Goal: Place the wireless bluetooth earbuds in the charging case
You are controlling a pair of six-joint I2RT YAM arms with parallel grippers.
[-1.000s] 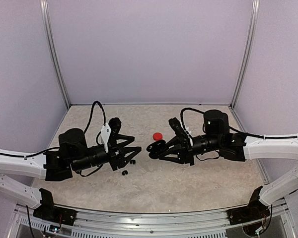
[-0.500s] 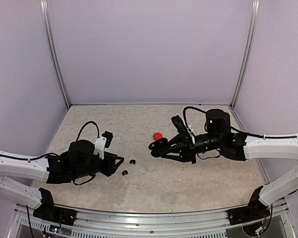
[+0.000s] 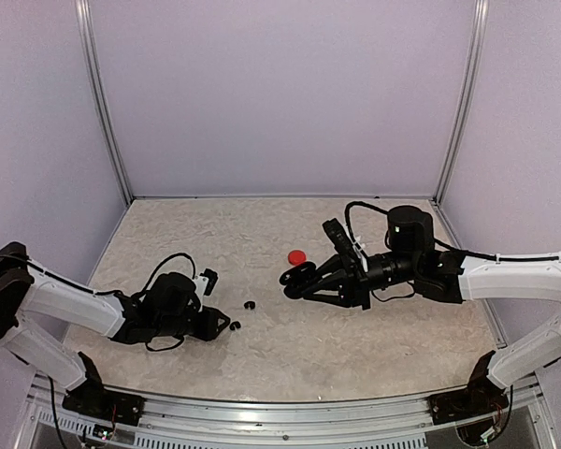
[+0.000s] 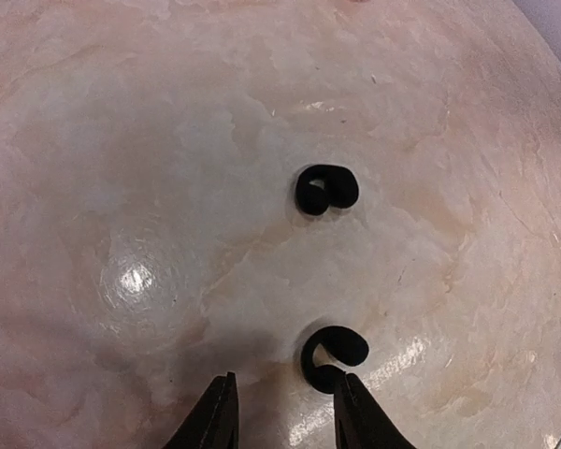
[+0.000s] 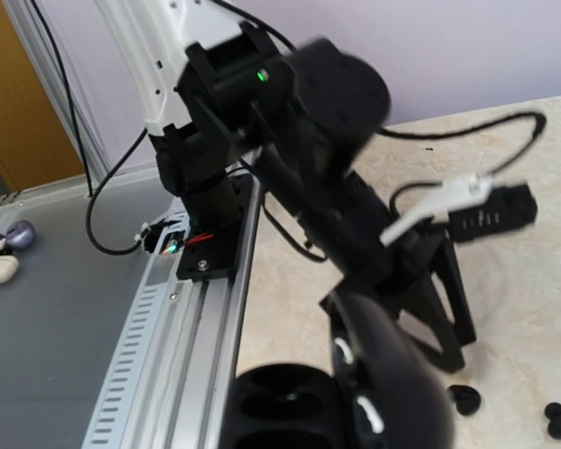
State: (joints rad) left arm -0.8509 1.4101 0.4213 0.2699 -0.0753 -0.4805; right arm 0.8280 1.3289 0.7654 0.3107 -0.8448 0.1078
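Two black earbuds lie on the table: one [image 3: 250, 305] farther out, one [image 3: 235, 325] right at my left gripper [image 3: 227, 326]. In the left wrist view the far bud [image 4: 325, 188] lies apart. The near bud [image 4: 333, 354] sits just past the fingertips and touches the right finger [image 4: 357, 416]. The left gripper [image 4: 285, 407] is open, low over the table and holds nothing. My right gripper [image 3: 304, 279] is shut on the black charging case [image 3: 293, 278] and holds it open above the table. Its two wells [image 5: 285, 402] look empty. Both black buds [image 5: 465, 399] show beyond the case.
A small red piece [image 3: 297, 255] lies on the table behind the case; I cannot tell whether it is a bud or a case. The metal rail [image 5: 201, 309] runs along the table's near edge. Purple walls close in the back and sides.
My left arm has dropped to the table and drawn back left, bringing its open gripper down to the near black bud. My right arm with the case has barely moved.
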